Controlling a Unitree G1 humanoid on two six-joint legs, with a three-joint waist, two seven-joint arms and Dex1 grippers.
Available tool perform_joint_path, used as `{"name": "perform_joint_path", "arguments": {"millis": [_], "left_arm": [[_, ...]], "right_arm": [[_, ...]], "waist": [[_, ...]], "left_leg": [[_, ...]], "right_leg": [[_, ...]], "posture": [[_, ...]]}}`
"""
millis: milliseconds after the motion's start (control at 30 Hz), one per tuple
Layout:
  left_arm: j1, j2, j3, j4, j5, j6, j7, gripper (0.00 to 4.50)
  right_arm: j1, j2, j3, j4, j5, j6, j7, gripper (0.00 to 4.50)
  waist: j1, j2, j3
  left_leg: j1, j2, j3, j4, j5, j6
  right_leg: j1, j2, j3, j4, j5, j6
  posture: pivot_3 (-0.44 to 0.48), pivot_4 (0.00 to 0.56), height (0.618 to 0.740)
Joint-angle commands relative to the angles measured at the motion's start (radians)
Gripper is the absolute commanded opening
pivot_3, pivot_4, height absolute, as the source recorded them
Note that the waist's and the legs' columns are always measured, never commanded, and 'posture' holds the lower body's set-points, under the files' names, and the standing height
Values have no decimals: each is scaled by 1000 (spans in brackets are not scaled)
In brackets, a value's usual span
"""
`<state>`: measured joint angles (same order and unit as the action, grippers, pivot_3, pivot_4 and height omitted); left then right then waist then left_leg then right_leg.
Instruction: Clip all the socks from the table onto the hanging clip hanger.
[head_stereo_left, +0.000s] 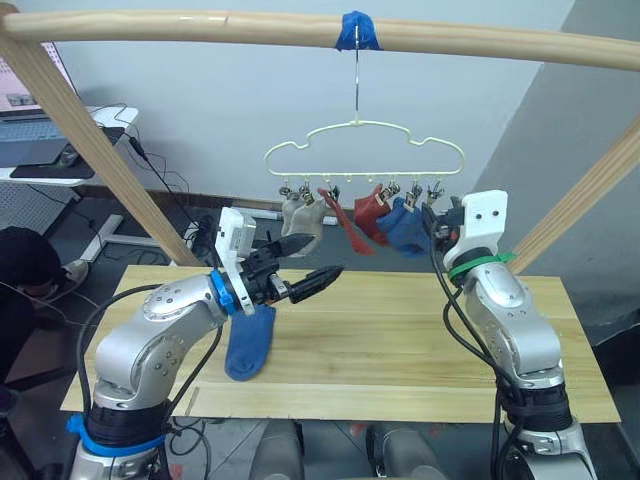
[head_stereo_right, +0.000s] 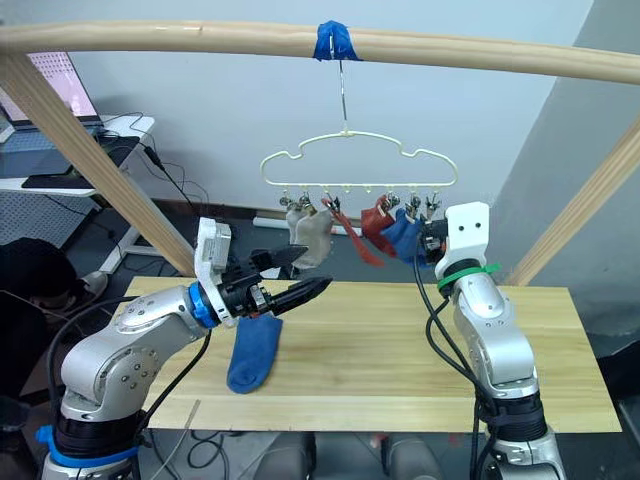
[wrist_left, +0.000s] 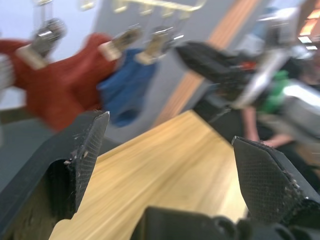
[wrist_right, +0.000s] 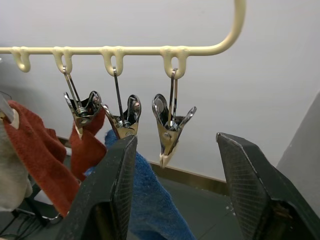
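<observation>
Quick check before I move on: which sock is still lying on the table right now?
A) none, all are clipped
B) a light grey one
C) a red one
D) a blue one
D: a single blue sock lies flat on the table just below the open left gripper, while a grey, red and another blue sock hang from the clip hanger.

Wooden pole (head_stereo_left: 200, 28) (blue tape (head_stereo_left: 357, 32))
</observation>
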<state>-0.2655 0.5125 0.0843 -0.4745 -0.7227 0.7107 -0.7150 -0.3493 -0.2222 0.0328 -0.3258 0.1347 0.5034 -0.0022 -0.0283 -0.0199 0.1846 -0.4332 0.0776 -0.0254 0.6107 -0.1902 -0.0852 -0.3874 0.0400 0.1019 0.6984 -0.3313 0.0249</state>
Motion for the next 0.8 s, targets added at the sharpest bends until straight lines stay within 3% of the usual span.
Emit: {"name": "perform_joint_path", "arguments": {"millis": [33,800], "left_arm": [[11,8,9,-36,13,-86,-42,4500],[21,8,-7,-31,34,-132,-39,4500]], "right_arm": [[-27,15,-4,6,-41,-48,-11,2647],[-95,89,-26,94,-114,-76,-24,2647]], "waist": [[1,0,0],[2,0,0]], "left_leg": [[0,0,0,0,0,0],[0,0,0,0,0,0]], "right_leg": [[0,0,0,0,0,0],[0,0,0,1,0,0]], "posture": [[57,170,740],[72,172,740]]}}
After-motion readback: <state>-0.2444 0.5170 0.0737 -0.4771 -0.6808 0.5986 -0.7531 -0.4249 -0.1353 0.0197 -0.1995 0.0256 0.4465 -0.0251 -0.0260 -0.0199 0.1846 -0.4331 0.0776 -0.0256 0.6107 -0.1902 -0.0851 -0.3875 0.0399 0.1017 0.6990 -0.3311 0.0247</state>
